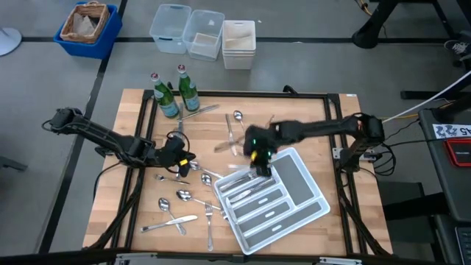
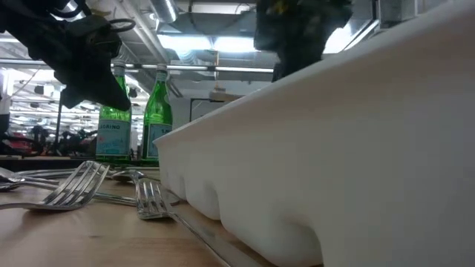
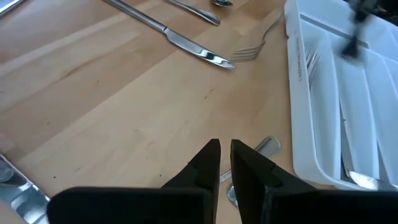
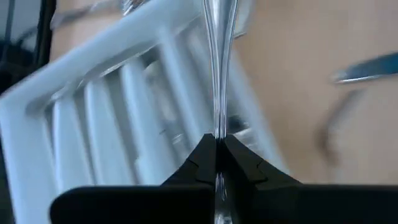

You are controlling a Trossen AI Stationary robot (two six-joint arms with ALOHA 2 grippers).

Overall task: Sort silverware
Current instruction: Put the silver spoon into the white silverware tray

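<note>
While right gripper (image 4: 216,146) pinches silverware (image 4: 217,68), white tray (image 1: 313,213) nears table edge (image 1: 235,255).

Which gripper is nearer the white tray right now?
Right. The right gripper is over the white tray's upper-left corner, shut on a piece of silverware. The left gripper is shut over the table, well to the tray's left.

Both end effectors (image 3: 224,163) (image 4: 216,153) pinched — low
</note>
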